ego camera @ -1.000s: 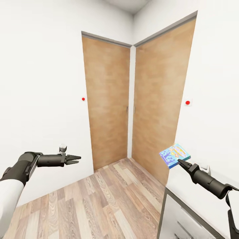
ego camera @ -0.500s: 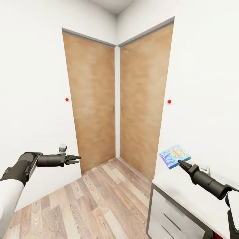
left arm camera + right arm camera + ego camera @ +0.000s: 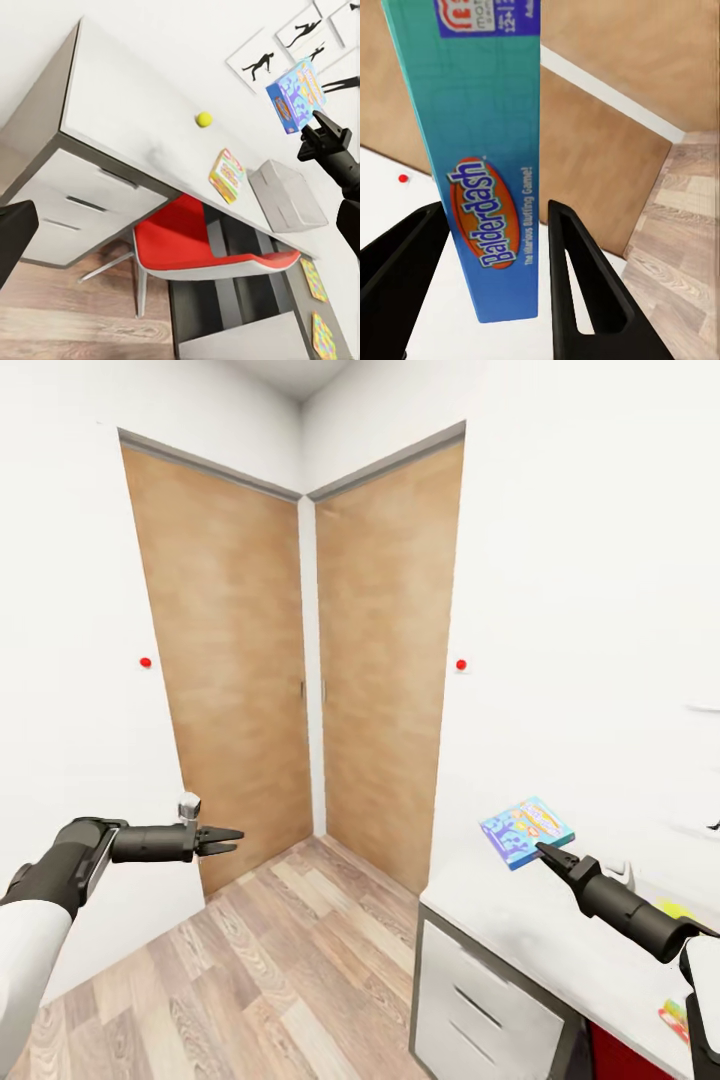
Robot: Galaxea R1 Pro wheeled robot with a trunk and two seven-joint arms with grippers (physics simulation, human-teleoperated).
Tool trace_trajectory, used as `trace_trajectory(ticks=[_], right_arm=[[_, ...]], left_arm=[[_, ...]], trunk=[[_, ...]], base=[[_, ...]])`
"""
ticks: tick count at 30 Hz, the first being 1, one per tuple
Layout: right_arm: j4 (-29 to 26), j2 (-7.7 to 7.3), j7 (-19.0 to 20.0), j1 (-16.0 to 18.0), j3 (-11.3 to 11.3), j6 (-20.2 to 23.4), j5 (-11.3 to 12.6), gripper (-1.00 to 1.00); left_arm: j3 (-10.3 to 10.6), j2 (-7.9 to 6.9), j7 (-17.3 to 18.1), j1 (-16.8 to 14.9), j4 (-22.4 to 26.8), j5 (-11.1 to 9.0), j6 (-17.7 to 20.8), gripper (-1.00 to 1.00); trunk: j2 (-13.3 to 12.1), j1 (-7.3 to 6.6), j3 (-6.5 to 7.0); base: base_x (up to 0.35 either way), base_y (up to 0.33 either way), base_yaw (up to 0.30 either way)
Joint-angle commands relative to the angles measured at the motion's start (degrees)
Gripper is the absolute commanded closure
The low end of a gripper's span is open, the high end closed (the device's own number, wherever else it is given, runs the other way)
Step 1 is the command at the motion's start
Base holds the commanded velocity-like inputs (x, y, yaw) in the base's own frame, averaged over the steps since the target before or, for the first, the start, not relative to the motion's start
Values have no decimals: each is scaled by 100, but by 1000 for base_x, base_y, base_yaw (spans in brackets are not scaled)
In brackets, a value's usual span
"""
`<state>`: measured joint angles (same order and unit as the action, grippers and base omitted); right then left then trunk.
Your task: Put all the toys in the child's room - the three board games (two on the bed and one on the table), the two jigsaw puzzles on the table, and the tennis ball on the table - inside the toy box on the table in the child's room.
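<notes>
The camera has swung right: the two wooden doors point(image 3: 300, 690) now sit further left in the head view, and more of the white desk point(image 3: 520, 930) with its drawers point(image 3: 480, 1010) has come into sight, along with a red chair point(image 3: 610, 1055) beneath it.

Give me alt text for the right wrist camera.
A blue Balderdash board game box stands upright, gripped between the right gripper and its two black jaws. Behind it are wooden doors, a white wall and wood flooring.
</notes>
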<state>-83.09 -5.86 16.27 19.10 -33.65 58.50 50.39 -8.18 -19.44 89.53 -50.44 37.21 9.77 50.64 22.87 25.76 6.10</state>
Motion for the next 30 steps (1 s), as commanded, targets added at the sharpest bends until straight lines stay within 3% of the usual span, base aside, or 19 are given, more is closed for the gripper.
trace_trajectory(ticks=[1,30], right_arm=[[3,1,60,6,-10,30,-9,100],[54,1,63,6,-166,30,-8,100]], left_arm=[[-20,2,47,0,6,60,60,-100],[-27,0,47,5,6,60,60,-100]], trunk=[[5,2,-2],[5,2,-2]], base=[[0,0,-278],[3,0,-278]])
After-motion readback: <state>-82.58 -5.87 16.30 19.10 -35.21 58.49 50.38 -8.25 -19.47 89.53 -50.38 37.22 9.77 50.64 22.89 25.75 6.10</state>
